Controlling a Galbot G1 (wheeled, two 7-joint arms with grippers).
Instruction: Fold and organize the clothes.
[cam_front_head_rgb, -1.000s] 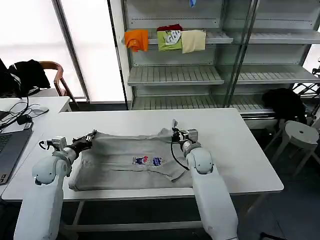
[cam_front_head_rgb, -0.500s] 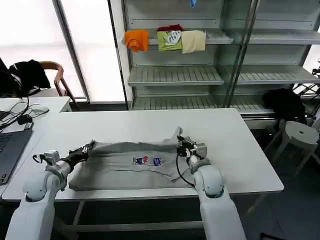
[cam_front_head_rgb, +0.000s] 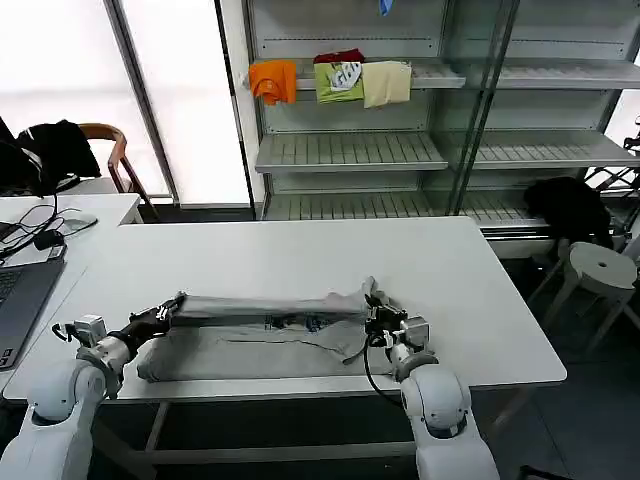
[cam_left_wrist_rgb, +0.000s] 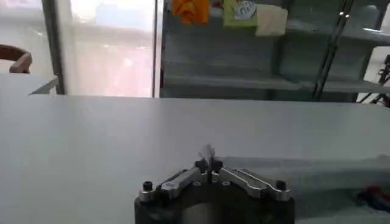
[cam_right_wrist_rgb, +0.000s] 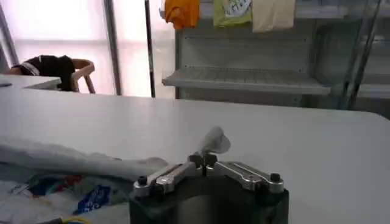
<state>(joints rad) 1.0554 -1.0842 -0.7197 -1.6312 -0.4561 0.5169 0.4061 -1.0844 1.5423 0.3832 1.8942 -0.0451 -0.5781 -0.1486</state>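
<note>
While the light grey shirt lies across the near half of the white tabletop, its far edge is lifted and carried toward the robot, so that it hangs as a raised band above the lower layer. The left claw is clenched on the left end of that raised edge; in the left wrist view its tips meet on a small tuft of cloth. The right claw is likewise clamped on the right end, and the right wrist view shows its tips closed on a peak of grey fabric, with the multicoloured chest print lying on the layer below.

Judging from this, the first fold is under way but not finished: the far edge is roughly over the middle of the shirt, the print is partly covered in the head view, and the raised edge has not been laid down. What seems left is to lay that edge down across the middle of the shirt, release it, make any further folds, and put the shirt in its place. On the shelf behind the tabletop, small orange, green and cream garments hang.
</note>
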